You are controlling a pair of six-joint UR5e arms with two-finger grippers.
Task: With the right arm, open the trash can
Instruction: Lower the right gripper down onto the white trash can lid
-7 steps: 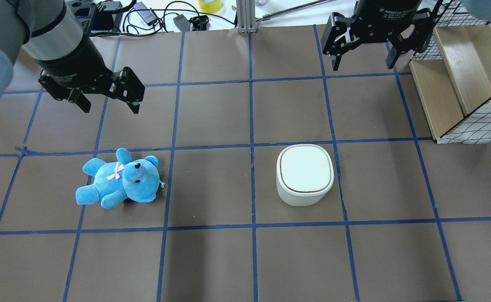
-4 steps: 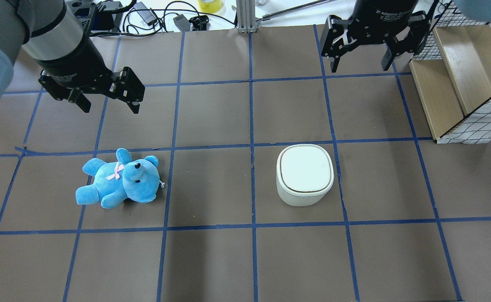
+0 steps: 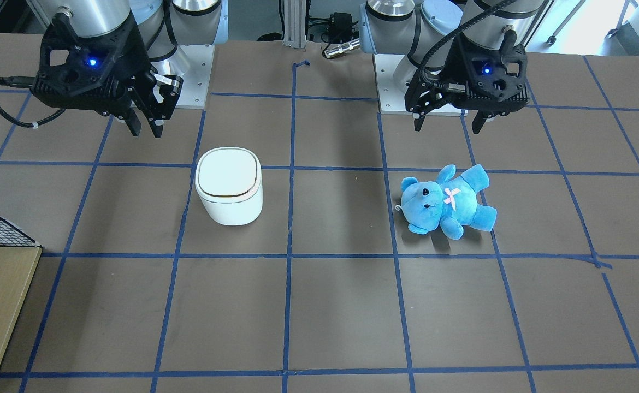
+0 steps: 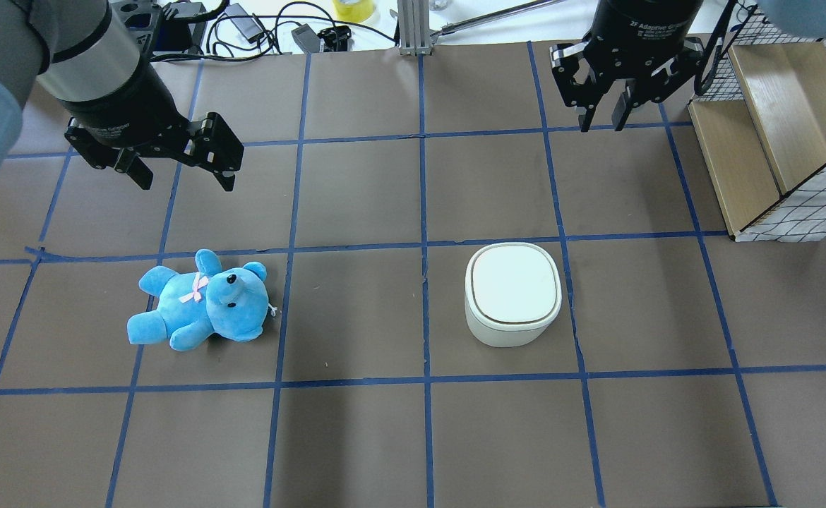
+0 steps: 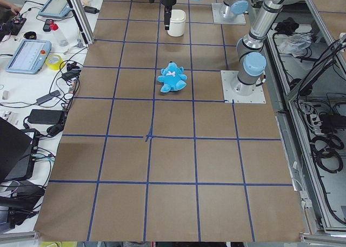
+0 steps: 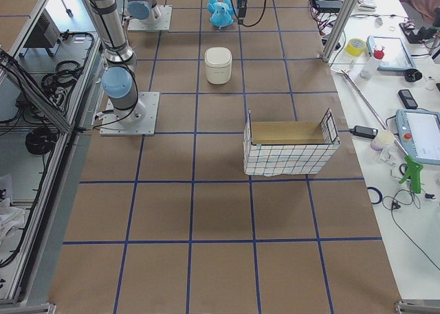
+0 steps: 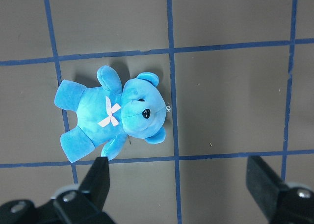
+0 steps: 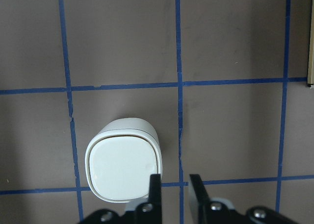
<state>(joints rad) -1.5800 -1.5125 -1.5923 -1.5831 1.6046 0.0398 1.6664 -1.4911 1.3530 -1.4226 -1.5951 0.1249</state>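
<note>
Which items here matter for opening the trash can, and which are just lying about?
Part of the job:
- trash can, lid closed
- right gripper, partly shut, holding nothing

Just lying about:
- blue teddy bear
- wire-sided box
- left gripper, open

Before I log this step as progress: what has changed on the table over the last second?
The right gripper has narrowed its fingers from wide open to partly closed, gripping nothing, high above the table away from the trash can. The can's lid remains shut. The left gripper stays open and still, and the teddy bear has not moved.
</note>
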